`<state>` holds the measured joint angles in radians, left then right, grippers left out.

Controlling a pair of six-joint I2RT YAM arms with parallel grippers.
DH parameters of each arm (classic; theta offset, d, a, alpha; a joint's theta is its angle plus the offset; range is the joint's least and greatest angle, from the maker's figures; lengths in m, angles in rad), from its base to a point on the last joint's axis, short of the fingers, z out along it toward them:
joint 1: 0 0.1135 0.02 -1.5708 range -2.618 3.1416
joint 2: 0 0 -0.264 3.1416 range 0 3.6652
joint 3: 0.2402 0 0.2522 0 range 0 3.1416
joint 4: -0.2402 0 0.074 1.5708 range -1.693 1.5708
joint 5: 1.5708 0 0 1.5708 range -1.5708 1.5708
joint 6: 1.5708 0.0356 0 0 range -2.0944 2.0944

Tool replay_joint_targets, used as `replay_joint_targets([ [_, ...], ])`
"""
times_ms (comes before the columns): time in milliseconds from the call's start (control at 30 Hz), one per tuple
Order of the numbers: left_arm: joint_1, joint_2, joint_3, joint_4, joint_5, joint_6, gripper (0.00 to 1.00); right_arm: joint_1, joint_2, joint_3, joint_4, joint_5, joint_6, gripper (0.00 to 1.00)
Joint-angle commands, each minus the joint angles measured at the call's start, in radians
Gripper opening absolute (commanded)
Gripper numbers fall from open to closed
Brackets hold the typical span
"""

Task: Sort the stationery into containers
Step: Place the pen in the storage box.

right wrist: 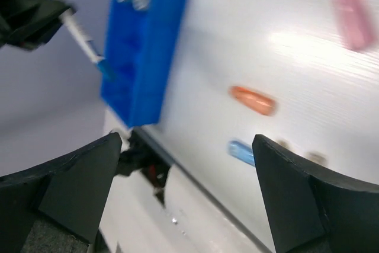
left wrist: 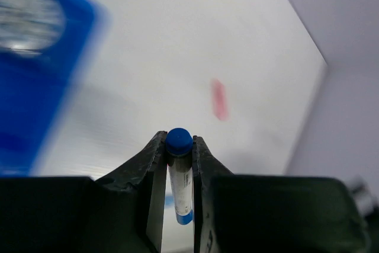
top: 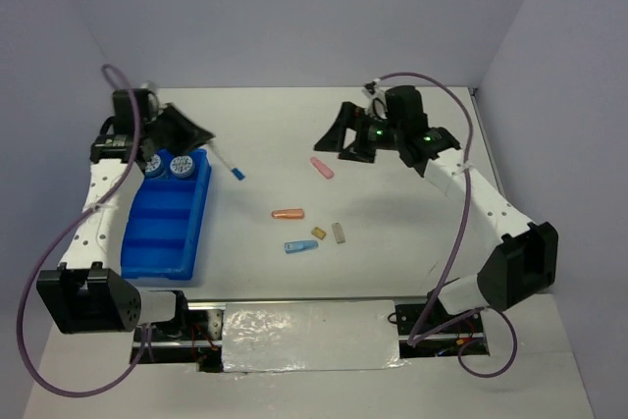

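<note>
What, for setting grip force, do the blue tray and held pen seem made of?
The blue tray looks like moulded plastic: uniform bright colour, formed compartments. The pen, clamped in the left gripper, is probably plastic too: smooth pale barrel, glossy blue cap.

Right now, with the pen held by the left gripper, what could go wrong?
The left gripper pinches the pen near one end, so the pen may pivot or slip out. The end compartment of the tray holds two tubs; the protruding pen could knock them or land across a divider.
</note>
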<state>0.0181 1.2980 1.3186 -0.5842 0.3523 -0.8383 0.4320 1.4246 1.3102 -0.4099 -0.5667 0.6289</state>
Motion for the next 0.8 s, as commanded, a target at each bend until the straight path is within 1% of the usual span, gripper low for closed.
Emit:
replay_joint_targets([
  [0,0.230,-0.043,-0.085,-0.180,-0.277,-0.021,0.00,-0.081,-0.147,-0.077,-0.098,0.119,-0.044,1.00],
  [33,0.314,-0.061,-0.134,-0.161,-0.301,-0.040,0.00,-0.093,-0.177,-0.095,-0.108,0.116,-0.055,1.00],
  [100,0.382,-0.074,-0.195,-0.143,-0.343,-0.067,0.00,-0.093,-0.197,-0.095,-0.141,0.114,-0.099,1.00],
  [133,0.410,-0.077,-0.212,-0.103,-0.348,-0.082,0.00,-0.093,-0.217,-0.098,-0.167,0.108,-0.109,1.00],
  [233,0.502,-0.043,-0.262,-0.040,-0.342,-0.114,0.00,-0.093,-0.272,-0.149,-0.168,0.080,-0.123,1.00],
  [333,0.528,-0.006,-0.269,-0.005,-0.340,-0.134,0.00,-0.093,-0.318,-0.192,-0.179,0.074,-0.130,1.00],
  [500,0.531,0.035,-0.269,0.064,-0.348,-0.153,0.01,-0.093,-0.349,-0.209,-0.225,0.070,-0.169,1.00],
  [533,0.533,0.041,-0.271,0.073,-0.348,-0.154,0.02,-0.093,-0.352,-0.207,-0.233,0.071,-0.173,1.00],
  [567,0.536,0.043,-0.272,0.081,-0.378,-0.157,0.05,-0.093,-0.354,-0.204,-0.240,0.071,-0.184,1.00],
  [733,0.536,0.052,-0.301,0.152,-0.375,-0.160,0.12,-0.093,-0.359,-0.184,-0.285,0.071,-0.216,1.00],
  [767,0.536,0.052,-0.315,0.161,-0.374,-0.162,0.16,-0.095,-0.357,-0.175,-0.290,0.070,-0.227,1.00],
])
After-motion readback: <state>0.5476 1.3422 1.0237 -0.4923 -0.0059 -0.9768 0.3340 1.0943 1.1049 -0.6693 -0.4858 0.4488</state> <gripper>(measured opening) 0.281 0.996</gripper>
